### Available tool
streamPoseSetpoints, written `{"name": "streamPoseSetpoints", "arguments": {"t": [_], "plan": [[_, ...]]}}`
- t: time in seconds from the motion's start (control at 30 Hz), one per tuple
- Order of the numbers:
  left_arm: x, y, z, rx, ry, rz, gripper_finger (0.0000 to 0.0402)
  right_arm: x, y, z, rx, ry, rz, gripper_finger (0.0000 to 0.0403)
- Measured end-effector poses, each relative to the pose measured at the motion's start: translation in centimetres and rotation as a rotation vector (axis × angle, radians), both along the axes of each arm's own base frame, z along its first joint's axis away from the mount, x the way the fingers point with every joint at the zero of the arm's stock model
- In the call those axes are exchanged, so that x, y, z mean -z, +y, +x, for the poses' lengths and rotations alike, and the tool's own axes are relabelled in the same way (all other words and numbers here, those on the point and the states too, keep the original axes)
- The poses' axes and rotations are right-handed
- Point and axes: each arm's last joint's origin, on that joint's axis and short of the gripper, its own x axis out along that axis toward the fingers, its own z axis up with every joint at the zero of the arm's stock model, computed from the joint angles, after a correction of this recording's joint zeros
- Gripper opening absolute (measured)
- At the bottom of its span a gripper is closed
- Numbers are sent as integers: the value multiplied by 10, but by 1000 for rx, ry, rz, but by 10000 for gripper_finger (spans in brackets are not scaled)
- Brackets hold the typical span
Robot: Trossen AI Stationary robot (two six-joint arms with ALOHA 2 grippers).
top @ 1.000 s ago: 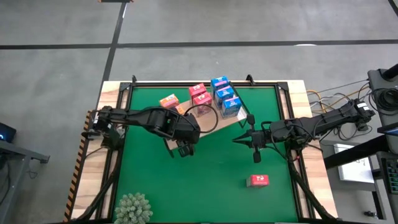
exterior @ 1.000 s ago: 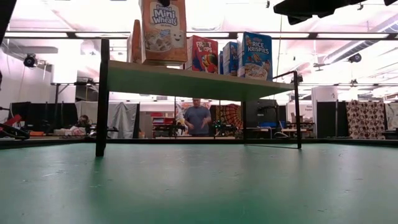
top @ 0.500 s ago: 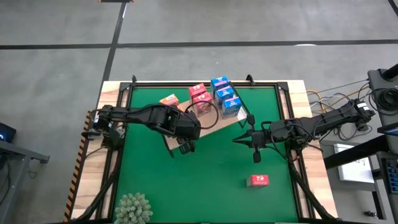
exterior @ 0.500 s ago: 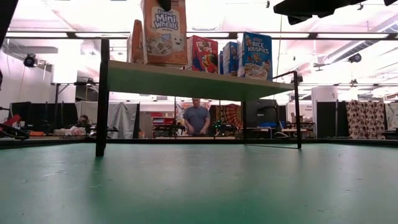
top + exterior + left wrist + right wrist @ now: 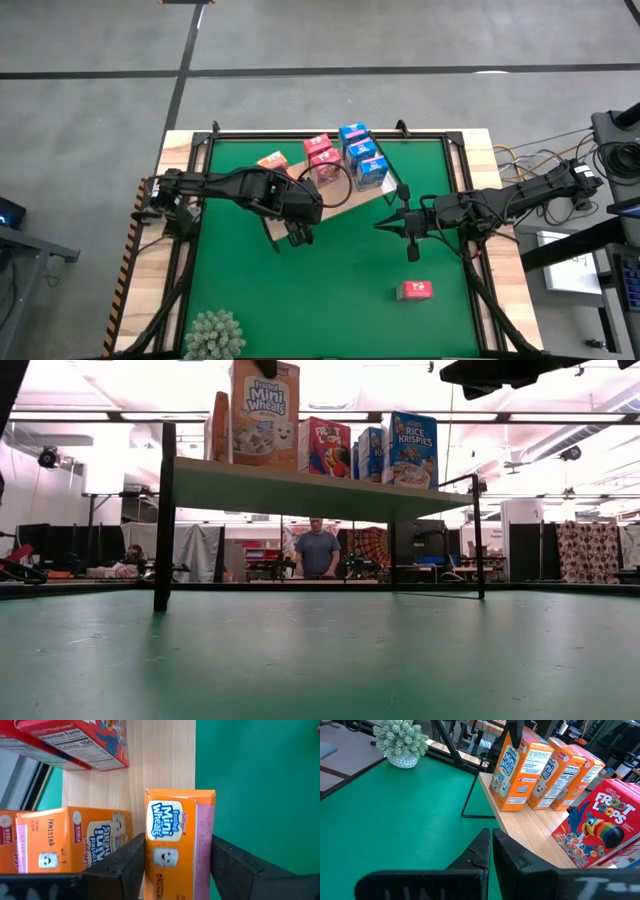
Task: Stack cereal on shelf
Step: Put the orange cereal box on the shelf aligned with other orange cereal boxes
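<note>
From above, eight cereal boxes crowd the shelf [image 5: 340, 205] while one red box [image 5: 414, 290] lies on the green mat, unstacked. The left wrist view shows the left gripper [image 5: 177, 862] straddling a Mini Wheats box [image 5: 179, 847] on the shelf, jaws slightly parted. In its own view, the right gripper [image 5: 491, 847] hovers pinched together, empty.

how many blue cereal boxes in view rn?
3 blue boxes, all standing on the shelf in one row toward its right end: back one, middle one, front one. No others seen; the left arm hides part of the shelf.
</note>
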Motion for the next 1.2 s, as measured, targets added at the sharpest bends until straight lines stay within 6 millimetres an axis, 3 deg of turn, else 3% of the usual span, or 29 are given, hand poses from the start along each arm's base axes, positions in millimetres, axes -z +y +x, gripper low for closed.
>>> {"name": "streamPoseSetpoints", "arguments": {"t": [0.93,1.2], "plan": [[-2,-1,-1,69,12,20,187,0,0,0,-1,0,-2,9],[-3,0,-1,67,10,51,210,0,0,0,0,0,-2,9]]}}
